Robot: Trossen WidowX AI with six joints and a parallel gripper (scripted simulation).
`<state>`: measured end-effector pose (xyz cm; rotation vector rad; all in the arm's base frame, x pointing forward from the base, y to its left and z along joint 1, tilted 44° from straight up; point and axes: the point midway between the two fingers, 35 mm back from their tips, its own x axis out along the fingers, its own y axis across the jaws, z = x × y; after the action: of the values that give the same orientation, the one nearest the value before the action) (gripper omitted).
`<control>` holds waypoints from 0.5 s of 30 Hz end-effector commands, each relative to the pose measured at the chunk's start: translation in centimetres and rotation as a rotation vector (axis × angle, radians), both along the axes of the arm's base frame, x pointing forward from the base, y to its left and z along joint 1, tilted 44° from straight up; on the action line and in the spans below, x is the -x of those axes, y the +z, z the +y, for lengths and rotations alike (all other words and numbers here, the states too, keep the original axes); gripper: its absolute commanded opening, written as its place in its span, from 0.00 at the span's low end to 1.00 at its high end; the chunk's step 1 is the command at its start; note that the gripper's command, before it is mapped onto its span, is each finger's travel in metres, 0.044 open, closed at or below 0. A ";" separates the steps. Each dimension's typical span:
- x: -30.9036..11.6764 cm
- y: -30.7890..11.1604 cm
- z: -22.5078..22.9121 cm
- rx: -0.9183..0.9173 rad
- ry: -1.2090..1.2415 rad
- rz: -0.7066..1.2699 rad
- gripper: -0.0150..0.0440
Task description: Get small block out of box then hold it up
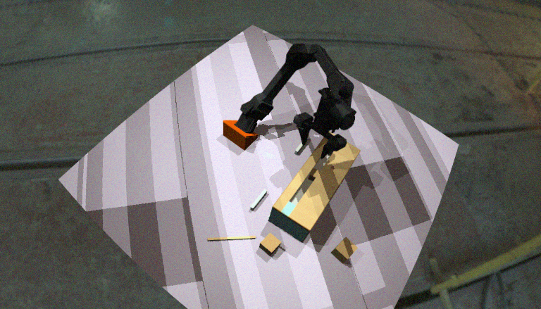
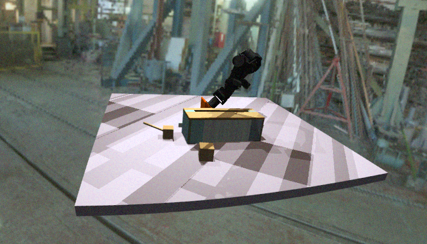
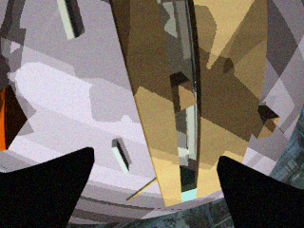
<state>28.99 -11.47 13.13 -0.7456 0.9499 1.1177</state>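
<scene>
The box (image 1: 320, 198) (image 2: 226, 131) (image 3: 228, 130) stands upright, with a tan top and a long slot in it. Through the slot a small brown block (image 1: 311, 177) (image 3: 186, 97) shows, roughly midway along the box; its exact rest on the shelf cannot be told. My gripper (image 1: 313, 150) (image 3: 157, 160) is open with nothing between its fingers. It hangs above the arm-side end of the box, one finger beside the box and the other over its top. In the exterior view the fingers cannot be made out.
A pale bar (image 1: 258, 199) (image 3: 121, 156) and another pale bar (image 1: 299, 148) (image 3: 69, 19) lie beside the box. A thin stick (image 1: 231, 238) (image 2: 152, 125) (image 3: 142, 189) and two wooden cubes (image 1: 270, 243) (image 2: 206, 152) stand off its far end. The orange base (image 1: 238, 135) (image 2: 204, 103) is left.
</scene>
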 end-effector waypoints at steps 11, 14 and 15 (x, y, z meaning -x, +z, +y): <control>0.8 -0.5 3.6 0.025 0.307 -0.015 0.93; 0.8 -0.6 3.7 0.025 0.307 -0.015 0.93; 0.8 -0.7 3.8 0.025 0.307 -0.015 0.93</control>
<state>28.42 -7.98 12.78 -0.9402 0.8553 1.3517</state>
